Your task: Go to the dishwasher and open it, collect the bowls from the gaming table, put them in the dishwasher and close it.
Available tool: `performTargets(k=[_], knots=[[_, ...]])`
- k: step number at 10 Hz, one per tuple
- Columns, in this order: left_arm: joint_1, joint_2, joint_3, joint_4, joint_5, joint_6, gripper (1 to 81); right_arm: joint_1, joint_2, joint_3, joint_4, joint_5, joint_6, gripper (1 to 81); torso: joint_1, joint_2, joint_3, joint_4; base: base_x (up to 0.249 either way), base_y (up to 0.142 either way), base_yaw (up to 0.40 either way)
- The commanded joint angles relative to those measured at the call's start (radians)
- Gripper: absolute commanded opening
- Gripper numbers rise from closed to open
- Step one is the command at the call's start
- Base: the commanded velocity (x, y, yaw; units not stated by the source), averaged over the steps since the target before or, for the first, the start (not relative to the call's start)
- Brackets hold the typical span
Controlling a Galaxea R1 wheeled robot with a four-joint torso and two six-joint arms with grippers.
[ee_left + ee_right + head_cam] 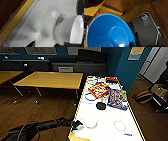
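The gaming table (pixel 107 129) has a white top and a yellow rim (pixel 18 16). On its near end stands a white bowl (pixel 90 122) (pixel 70 31). My left gripper (pixel 78 124) (pixel 45 45) is open just beside it, one dark fingertip (pixel 31 43) over bare table, the other at the bowl's side. A small black bowl (pixel 100 106) sits mid-table. The bright blue bowl (pixel 109 32) hangs over the wooden floor, with my right gripper (pixel 132 44) shut on its rim. The dishwasher is out of view.
Flat colourful game boxes (pixel 99 90) (pixel 118 99), a blue ring (pixel 89 97) and a red ring (pixel 120 125) lie on the table. A yellow-wood table (pixel 50 79) stands to the left. The robot's dark base (pixel 146 31) is below the blue bowl. Bags (pixel 143 96) lie at right.
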Motion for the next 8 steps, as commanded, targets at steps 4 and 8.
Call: performTargets(k=[4,8], knots=[[-0.143,-0.008,0.002,-0.006,0.016,-0.05,81.1,0.015,-0.031,-0.003,-0.034,-0.035,0.003,1.0,0.0,0.0,0.0,0.0,0.0,0.0,0.0],[-0.218,0.003,0.023,-0.004,0.028,-0.05,81.1,0.016,-0.029,-0.003,-0.036,-0.04,0.003,1.0,0.0,0.0,0.0,0.0,0.0,0.0,0.0]])
